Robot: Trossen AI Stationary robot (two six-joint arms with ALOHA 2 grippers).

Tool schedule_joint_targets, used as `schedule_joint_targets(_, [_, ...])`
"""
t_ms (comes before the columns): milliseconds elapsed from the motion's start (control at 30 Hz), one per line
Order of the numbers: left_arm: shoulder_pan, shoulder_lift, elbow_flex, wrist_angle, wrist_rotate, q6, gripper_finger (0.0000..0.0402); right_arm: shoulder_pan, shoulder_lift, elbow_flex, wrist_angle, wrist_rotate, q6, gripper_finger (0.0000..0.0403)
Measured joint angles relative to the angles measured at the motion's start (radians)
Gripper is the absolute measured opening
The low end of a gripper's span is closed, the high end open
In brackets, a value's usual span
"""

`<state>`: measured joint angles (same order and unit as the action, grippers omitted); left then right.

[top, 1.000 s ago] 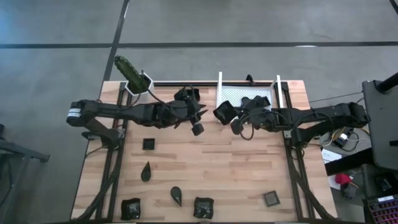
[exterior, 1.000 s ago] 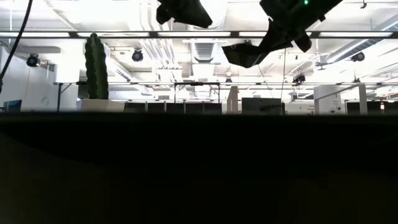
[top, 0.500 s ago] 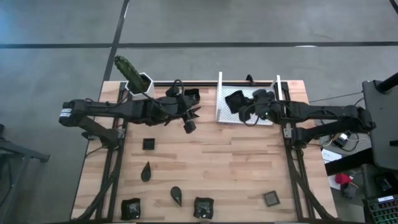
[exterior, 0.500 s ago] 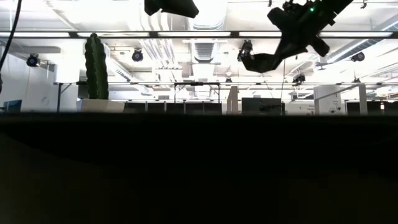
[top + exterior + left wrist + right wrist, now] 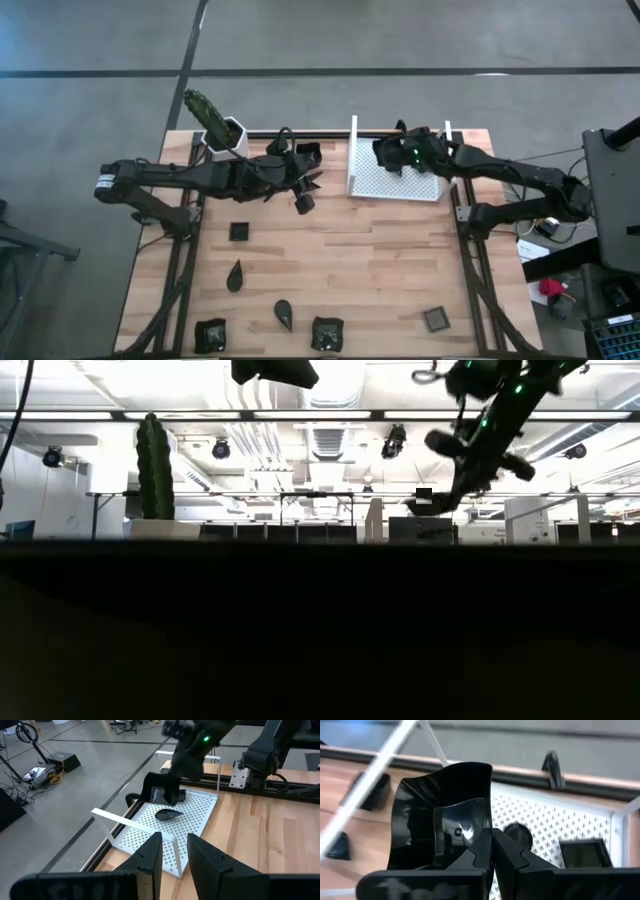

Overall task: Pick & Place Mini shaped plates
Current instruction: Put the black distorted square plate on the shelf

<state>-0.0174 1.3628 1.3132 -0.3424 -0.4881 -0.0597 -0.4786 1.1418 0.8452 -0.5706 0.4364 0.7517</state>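
Square plates on table: five (image 5: 238, 231), (image 5: 210, 334), (image 5: 327, 332), (image 5: 435, 320). Leaf plates: three (image 5: 234, 275), (image 5: 285, 314). Tray: one (image 5: 395, 183). Cactus pot: one (image 5: 225, 133).

Table centre (image 5: 360, 255) open; tray (image 5: 395, 180) walled both sides.

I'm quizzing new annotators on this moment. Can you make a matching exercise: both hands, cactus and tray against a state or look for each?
Things:
1. right hand
2. left hand
3. cactus
4. tray

States:
a. open, empty
b. white, perforated
c. shut on a plate
d. green, spiky

Pairs: 1-c, 2-a, 3-d, 4-b
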Motion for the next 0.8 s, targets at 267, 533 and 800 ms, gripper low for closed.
schedule_joint_targets(267, [0.000, 0.001, 0.000, 0.000, 0.000, 0.000, 0.0085, -0.110, 0.157, 0.000, 0.035, -0.125, 0.012, 0.0008])
schedule_joint_targets(533, [0.000, 0.001, 0.000, 0.000, 0.000, 0.000, 0.0083, -0.124, 0.303, 0.000, 0.184, -0.185, 0.027, 0.0008])
schedule_joint_targets(800, [0.000, 0.002, 0.000, 0.000, 0.000, 0.000, 0.0084, -0.124, 0.413, 0.000, 0.265, -0.186, 0.059, 0.0008])
